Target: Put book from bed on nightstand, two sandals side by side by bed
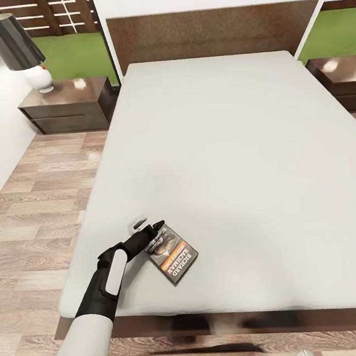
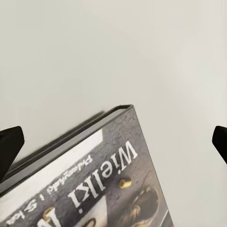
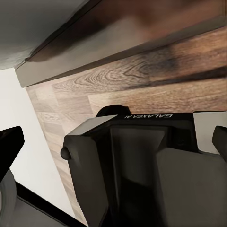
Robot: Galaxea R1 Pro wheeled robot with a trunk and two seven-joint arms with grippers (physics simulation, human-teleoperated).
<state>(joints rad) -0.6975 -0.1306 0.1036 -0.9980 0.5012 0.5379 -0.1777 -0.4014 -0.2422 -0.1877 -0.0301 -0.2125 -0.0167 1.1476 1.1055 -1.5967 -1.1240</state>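
Book (image 1: 173,254) is lying near the bed's (image 1: 223,139) foot edge; left gripper (image 1: 151,237), jaws wide, should be straddling its edge squarely before closing

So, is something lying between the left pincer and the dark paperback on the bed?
Nothing visible. The left pincer is at the corner of the dark paperback with the orange band, with open jaws; around it, bare light-grey mattress.
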